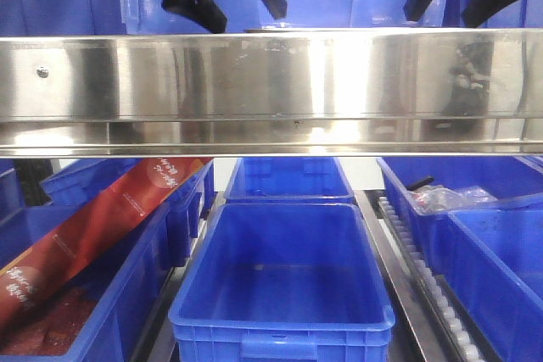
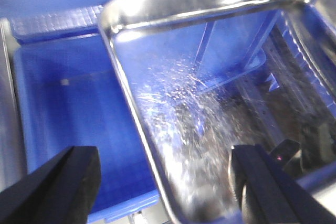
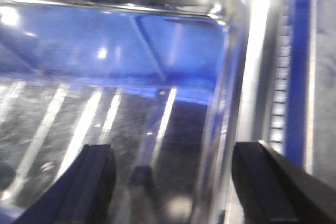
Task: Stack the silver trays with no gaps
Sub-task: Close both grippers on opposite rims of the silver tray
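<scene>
Entry, silver trays (image 2: pixel 199 93): only one seen, stacking unconfirmed; my left gripper (image 2: pixel 165 182) and right gripper (image 3: pixel 178 182) both spread wide, empty, each straddling a tray rim

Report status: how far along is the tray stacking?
Done: nothing confirmable; only one silver tray shows, over a blue crate. In hand: left gripper and right gripper are open, each straddling a tray rim, no grip yet. Left: grasp, lift, nest on another tray.

Silver tray (image 2: pixel 173 93): mirror-bright steel, base finely scratched. Long rail (image 1: pixel 254 82): brushed, glossy sheet metal. Blue crate (image 1: pixel 284 286): smooth plastic, dull sheen.
</scene>
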Robot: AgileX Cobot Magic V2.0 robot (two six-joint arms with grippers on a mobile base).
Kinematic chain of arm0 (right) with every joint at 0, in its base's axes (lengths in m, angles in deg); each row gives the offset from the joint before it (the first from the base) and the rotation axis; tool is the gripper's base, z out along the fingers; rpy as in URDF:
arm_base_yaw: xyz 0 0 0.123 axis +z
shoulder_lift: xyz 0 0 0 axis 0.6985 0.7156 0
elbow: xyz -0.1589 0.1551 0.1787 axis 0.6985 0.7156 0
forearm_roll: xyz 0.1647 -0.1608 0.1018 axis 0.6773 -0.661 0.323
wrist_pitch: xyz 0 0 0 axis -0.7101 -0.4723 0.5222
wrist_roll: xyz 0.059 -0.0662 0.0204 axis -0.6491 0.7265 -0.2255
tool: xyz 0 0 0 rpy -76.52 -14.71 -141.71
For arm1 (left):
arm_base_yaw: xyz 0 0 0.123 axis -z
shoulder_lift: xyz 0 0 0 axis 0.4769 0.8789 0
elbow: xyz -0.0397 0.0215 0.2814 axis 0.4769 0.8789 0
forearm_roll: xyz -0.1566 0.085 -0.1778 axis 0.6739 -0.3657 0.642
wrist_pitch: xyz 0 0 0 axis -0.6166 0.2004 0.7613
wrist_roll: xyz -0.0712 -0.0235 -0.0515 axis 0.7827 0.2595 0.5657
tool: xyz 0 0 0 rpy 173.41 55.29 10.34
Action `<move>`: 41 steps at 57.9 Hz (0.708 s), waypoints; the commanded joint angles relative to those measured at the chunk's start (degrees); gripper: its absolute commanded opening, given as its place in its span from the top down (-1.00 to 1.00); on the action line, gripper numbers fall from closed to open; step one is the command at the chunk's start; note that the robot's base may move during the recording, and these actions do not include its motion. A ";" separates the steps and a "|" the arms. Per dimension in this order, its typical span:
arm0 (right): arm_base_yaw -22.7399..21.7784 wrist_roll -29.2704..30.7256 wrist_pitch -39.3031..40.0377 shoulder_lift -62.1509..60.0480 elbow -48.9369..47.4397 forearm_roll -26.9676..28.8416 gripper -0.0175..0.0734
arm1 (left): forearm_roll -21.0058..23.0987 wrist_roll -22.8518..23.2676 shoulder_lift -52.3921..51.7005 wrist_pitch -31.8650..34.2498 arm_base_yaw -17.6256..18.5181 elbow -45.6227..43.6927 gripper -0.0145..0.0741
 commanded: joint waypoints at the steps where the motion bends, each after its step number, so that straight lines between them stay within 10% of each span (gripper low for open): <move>1: 0.09 0.48 2.16 -0.13 -0.61 -1.17 -0.18 | 0.83 0.06 0.21 1.64 0.38 -0.44 -0.26; 41: 0.09 0.48 -0.36 1.60 -0.61 -1.43 -0.18 | 2.45 0.06 0.21 2.54 0.38 -0.44 -0.26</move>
